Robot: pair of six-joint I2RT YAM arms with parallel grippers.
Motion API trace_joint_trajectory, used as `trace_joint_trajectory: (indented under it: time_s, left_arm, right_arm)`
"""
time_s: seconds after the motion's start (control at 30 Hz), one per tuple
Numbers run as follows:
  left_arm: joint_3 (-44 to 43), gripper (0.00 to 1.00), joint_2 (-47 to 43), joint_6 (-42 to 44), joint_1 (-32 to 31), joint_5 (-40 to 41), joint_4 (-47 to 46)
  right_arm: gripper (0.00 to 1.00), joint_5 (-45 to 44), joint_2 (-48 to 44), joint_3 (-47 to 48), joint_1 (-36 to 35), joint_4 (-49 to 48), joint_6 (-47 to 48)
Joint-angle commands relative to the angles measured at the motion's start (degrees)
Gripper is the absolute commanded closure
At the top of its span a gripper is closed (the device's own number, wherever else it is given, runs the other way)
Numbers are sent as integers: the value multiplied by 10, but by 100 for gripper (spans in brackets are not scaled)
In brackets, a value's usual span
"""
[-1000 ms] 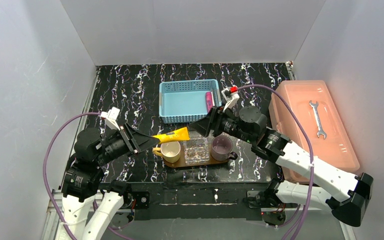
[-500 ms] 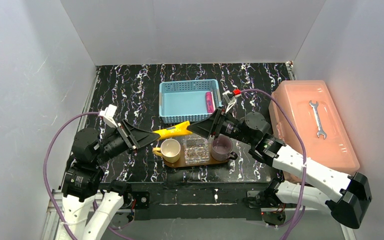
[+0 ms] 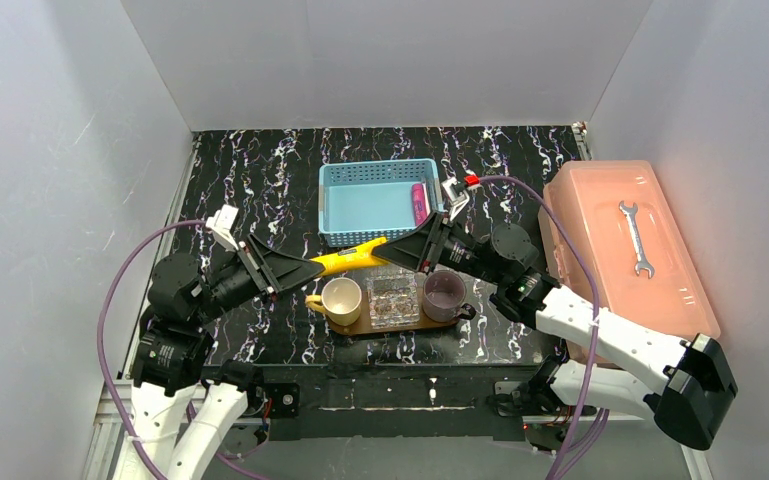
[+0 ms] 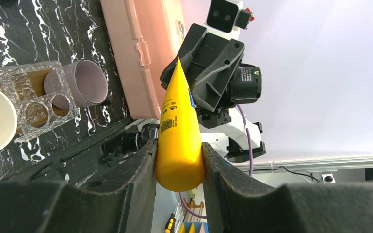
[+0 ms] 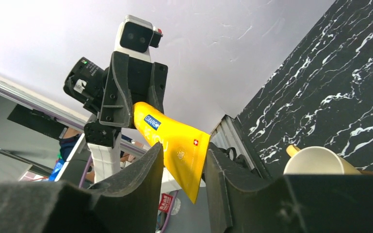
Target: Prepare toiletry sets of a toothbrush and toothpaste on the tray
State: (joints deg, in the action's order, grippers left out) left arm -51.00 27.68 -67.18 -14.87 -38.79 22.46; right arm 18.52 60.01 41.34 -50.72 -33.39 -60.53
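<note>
The yellow toothpaste (image 3: 352, 259) hangs level in the air above the cups, held at one end. My left gripper (image 3: 312, 268) is shut on its round cap end (image 4: 178, 160). My right gripper (image 3: 392, 250) is closing on the flat crimped end (image 5: 182, 145). The pink toothpaste (image 3: 418, 203) lies in the light-blue basket (image 3: 336, 238). The dark wooden tray (image 3: 358, 326) lies below the tube. No toothbrush is in view.
On the tray stand a cream cup (image 3: 341, 300), a clear glass holder (image 3: 393, 298) and a purple cup (image 3: 444, 294). A salmon-pink box (image 3: 600, 260) with a wrench (image 3: 636, 238) on it stands at the right. White walls enclose the black marbled table.
My left gripper has held the yellow tube nearly in place. My right gripper has come left and is closing on the tube's flat end.
</note>
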Motion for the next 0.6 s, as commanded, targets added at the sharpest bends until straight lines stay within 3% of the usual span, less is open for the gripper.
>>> trace_joint_trajectory:
  time_s: [0.0,0.23,0.37,0.5,0.57]
  left_arm:
    - [11,100,6,-4,-2,-22,-41]
    - [24,100,18,5,-2,-39,-53]
    - [29,100,28,16,-2,-51,-58]
    - [34,100,39,33,-2,-57,-57]
    - [37,94,45,44,-2,-60,-54]
  right_arm:
    - [59,29,-5,-4,-2,-77,-22]
    - [74,40,-8,-6,0,-88,-27]
    - [98,48,-12,-7,1,-91,-27]
    - [99,54,-17,-6,1,-89,-21]
    - [99,54,-21,-4,1,-83,-16]
